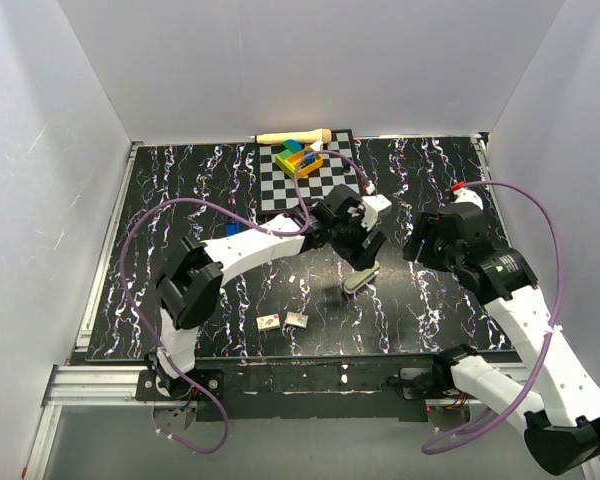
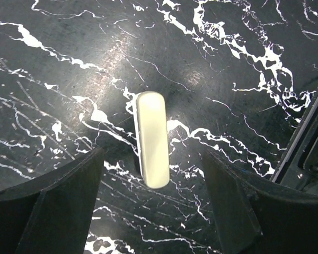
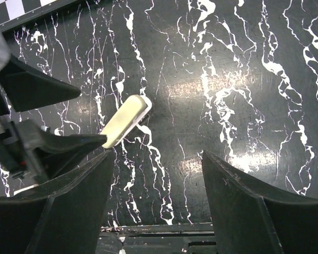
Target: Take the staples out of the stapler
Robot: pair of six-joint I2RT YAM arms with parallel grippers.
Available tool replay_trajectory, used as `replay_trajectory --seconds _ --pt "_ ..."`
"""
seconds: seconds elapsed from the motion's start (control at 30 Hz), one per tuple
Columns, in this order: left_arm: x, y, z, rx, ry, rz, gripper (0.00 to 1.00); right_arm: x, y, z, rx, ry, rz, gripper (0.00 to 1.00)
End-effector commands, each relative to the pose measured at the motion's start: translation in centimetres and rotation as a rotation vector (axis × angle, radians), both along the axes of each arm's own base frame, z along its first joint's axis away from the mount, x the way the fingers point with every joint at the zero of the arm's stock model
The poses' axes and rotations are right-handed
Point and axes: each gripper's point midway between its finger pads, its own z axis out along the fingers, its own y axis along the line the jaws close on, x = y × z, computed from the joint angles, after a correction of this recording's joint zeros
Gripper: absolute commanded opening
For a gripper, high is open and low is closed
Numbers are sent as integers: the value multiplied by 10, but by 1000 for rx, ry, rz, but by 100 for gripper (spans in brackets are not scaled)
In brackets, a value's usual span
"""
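Marble-veined black table [image 1: 180, 180] fills the scene; checkered mat [image 1: 330, 178] at far centre carries coloured blocks [image 1: 300, 158]; left gripper [image 2: 152, 156] hangs over mid-table, jaws wide, a finger on either side of the stapler [image 2: 153, 138] and neither touching it; right gripper [image 3: 156, 156] hovers just to its right, jaws also wide, holding nothing; stapler lies flat, showing a pale cream oblong top with rounded ends and a thin white edge; two small pale bits [image 1: 270, 321] lie nearer, to the left.
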Motion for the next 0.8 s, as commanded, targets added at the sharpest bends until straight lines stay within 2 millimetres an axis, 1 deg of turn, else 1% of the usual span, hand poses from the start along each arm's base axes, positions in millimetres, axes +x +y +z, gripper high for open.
replay_trajectory --seconds 0.0,0.1,0.23,0.37,0.47,0.6,0.73,0.77 --pt "13 -18 14 -18 -96 3 75 -7 -12 6 9 -30 -59 76" --pt "11 -28 2 11 -112 5 75 -12 -14 6 15 -31 -60 76" --pt "9 -37 -9 35 -136 9 75 -16 -15 2 21 -22 -57 76" --pt "8 -46 -15 39 -144 2 75 -18 -11 -5 35 -2 -43 76" --pt "7 -49 -22 58 -155 -3 75 -18 -10 -9 37 8 -39 76" --pt "8 -52 -33 87 -174 9 74 -17 -9 -9 42 2 -34 76" --pt "10 -54 -41 116 -207 -18 73 -17 -6 -9 53 3 -26 75" --pt "14 -52 -42 129 -220 2 73 -17 -6 -8 54 3 -24 75"
